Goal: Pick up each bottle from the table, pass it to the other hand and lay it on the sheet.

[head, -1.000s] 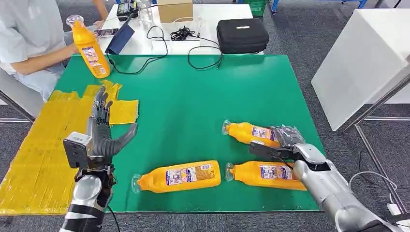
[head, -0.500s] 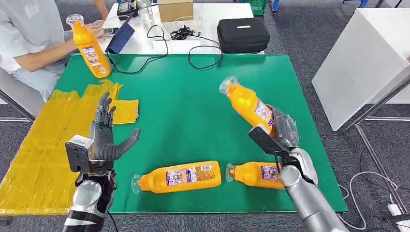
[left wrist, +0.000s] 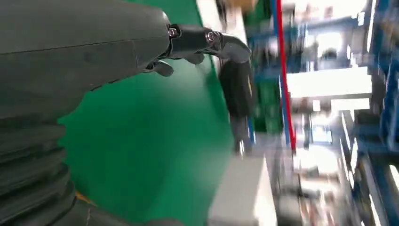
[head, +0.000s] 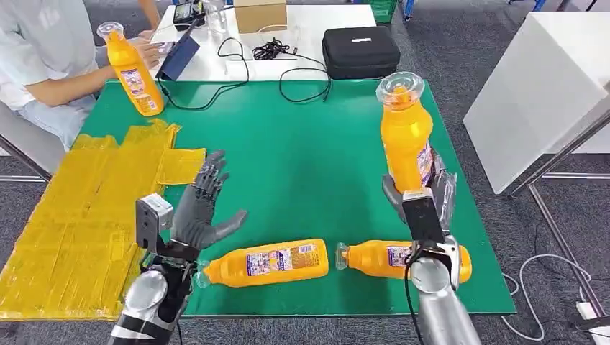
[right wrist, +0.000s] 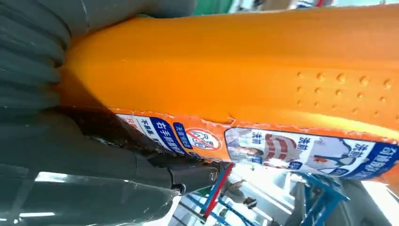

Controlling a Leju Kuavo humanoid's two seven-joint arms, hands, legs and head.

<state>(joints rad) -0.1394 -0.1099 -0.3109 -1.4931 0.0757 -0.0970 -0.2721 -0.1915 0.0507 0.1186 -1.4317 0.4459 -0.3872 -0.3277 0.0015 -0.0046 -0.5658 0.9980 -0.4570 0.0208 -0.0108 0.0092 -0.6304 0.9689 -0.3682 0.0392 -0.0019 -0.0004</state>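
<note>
Raised upright now: orange plastic bottle with clear cap, gripped in right robot hand.
Left robot hand spread wide, holding nothing, above green table.

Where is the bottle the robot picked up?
In the head view, the bottle stands upright in the right hand, lifted over the green table's right side.

orange bottles with blue-white labels, green table, yellow sheet.

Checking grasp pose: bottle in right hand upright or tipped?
Upright: the held bottle stands cap-up above the right hand.
</note>
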